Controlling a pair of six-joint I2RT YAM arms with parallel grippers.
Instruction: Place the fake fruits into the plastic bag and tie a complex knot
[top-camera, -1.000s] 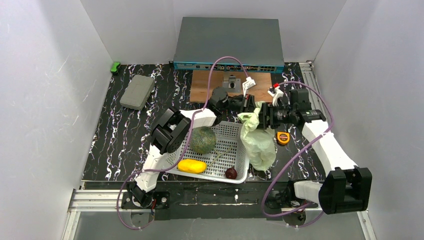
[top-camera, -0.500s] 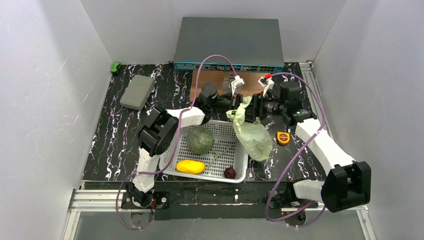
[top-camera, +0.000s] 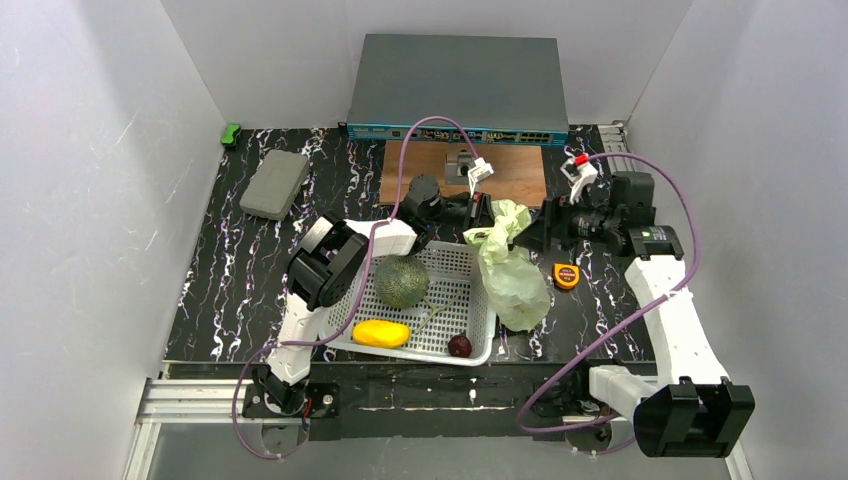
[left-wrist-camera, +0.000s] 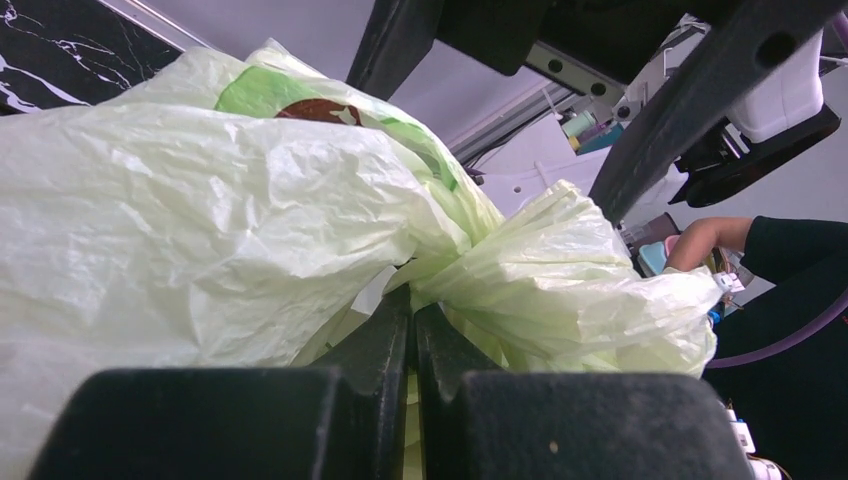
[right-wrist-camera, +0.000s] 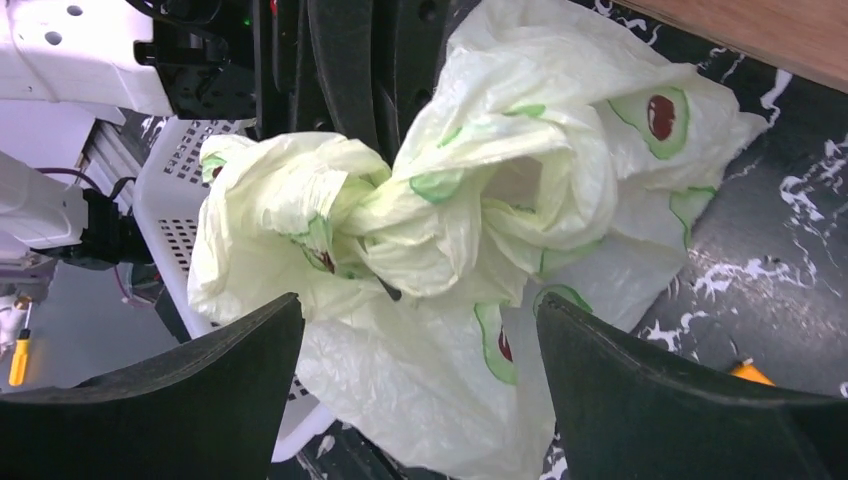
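The black marbled table (top-camera: 240, 270) spans the middle of the overhead view, with a flat grey box (top-camera: 455, 85) at top centre. The white basket (top-camera: 452, 262) sits at centre. The plastic bag (top-camera: 514, 282) slumps against the basket's right side, its knotted neck at the upper end. The left gripper (left-wrist-camera: 412, 300) is pressed together on a fold of that neck. The right gripper (right-wrist-camera: 418, 305) stands wide apart just right of the knot, holding nothing. In the basket lie the green melon (top-camera: 401, 281) at upper left, the yellow mango (top-camera: 381, 333) at lower left and the small dark plum (top-camera: 460, 346) at lower right. A yellow tape measure (top-camera: 567, 275) lies right of the bag.
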